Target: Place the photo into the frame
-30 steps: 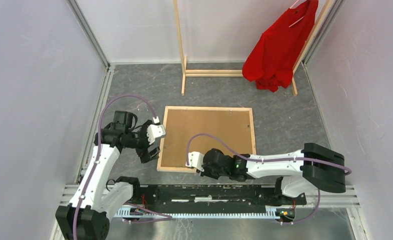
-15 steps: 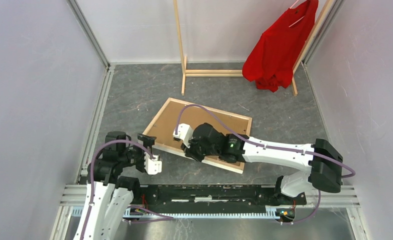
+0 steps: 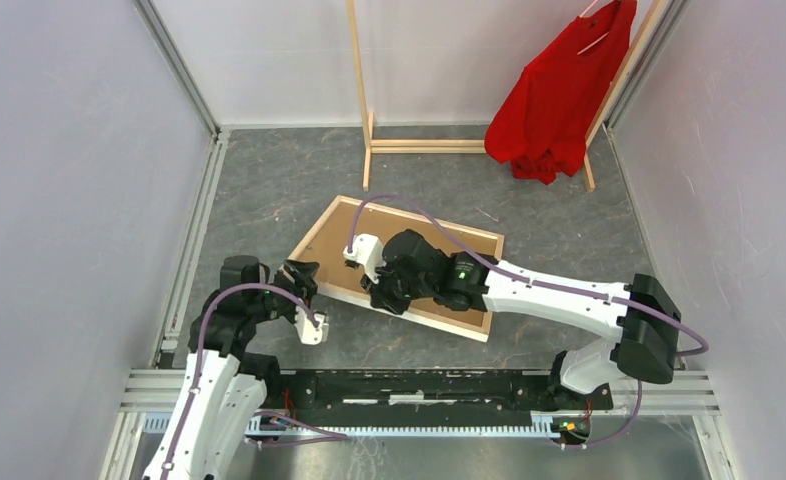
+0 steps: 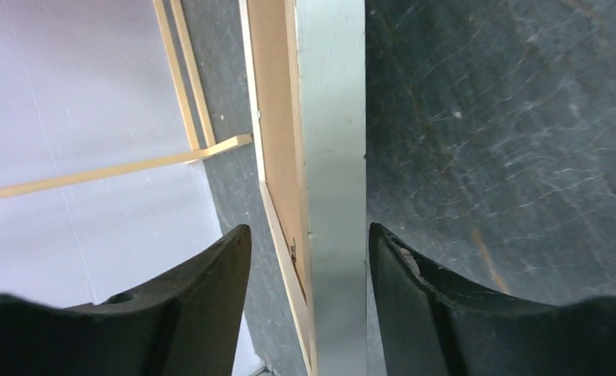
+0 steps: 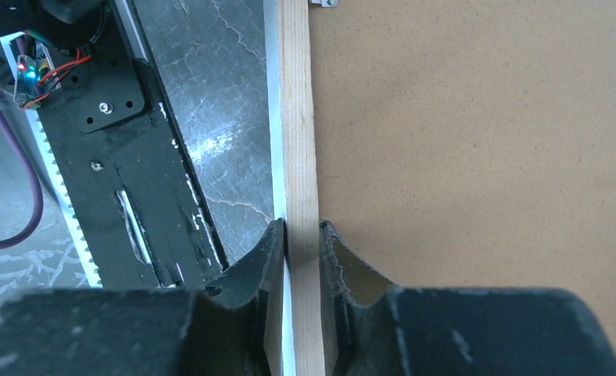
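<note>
Jaws on the right arm (image 3: 559,300) are clamped on the near-left rim of the frame (image 3: 469,231), which is held skewed and back up, its near side lifted off the grey surface (image 3: 269,180). The photo (image 3: 327,248) sits inside the wood rim, its plain brown board facing up. Jaws on the left arm (image 3: 214,350) stand apart just beside the frame's left corner. A wooden clothes rack (image 3: 364,110) with a red shirt (image 3: 554,100) stands at the far side, well apart from the frame.

From the left wrist, the two dark jaws are spread, and the frame (image 4: 332,157) runs up between them, showing a white face beside a light wood strip. I cannot tell whether either jaw touches it. Grey surface (image 4: 509,157) lies to the right, and thin wooden bars (image 4: 187,86) show to the left.

From the right wrist, the jaws pinch the frame (image 5: 298,141) by its wood rim, one on each side. The photo (image 5: 485,157) fills the right side as brown board, touching the rim. Grey surface (image 5: 211,102) and a black rail (image 5: 125,172) lie to the left.
</note>
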Robot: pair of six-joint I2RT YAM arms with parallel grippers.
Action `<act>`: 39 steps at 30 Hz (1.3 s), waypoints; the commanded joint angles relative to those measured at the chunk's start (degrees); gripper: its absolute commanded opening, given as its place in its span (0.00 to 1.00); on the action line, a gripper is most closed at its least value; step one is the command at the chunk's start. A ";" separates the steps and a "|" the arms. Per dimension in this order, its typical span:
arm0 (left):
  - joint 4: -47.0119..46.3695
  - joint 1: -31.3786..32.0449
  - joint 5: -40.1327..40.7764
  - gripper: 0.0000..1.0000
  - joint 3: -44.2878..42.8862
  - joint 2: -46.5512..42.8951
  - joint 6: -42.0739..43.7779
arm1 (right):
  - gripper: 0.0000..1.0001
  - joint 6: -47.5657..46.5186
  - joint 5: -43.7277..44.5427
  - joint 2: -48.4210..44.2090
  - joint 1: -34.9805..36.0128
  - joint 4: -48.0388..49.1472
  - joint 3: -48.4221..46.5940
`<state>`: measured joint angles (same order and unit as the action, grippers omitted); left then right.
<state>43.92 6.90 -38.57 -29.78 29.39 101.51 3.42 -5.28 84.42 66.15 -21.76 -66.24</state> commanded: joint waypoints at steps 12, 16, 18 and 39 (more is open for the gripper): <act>-12.60 0.93 -0.72 0.10 -1.74 2.68 -4.61 | 0.76 -9.06 4.93 -7.65 -2.19 2.03 0.31; -11.61 1.01 -1.24 0.10 -3.27 3.37 -6.76 | 0.81 -12.57 8.21 -11.65 -0.59 2.83 4.81; -10.83 1.10 -1.49 0.10 -4.03 3.78 -7.57 | 0.83 -14.56 10.98 -12.16 1.39 1.46 5.08; -11.08 1.19 -1.51 0.17 -11.87 7.79 -23.10 | 0.40 -23.37 44.78 -8.96 8.09 6.73 5.86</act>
<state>36.07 8.23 -37.47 -37.21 36.82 89.73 -18.63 33.63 77.93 73.89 -21.08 -59.53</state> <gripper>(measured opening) 0.323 0.474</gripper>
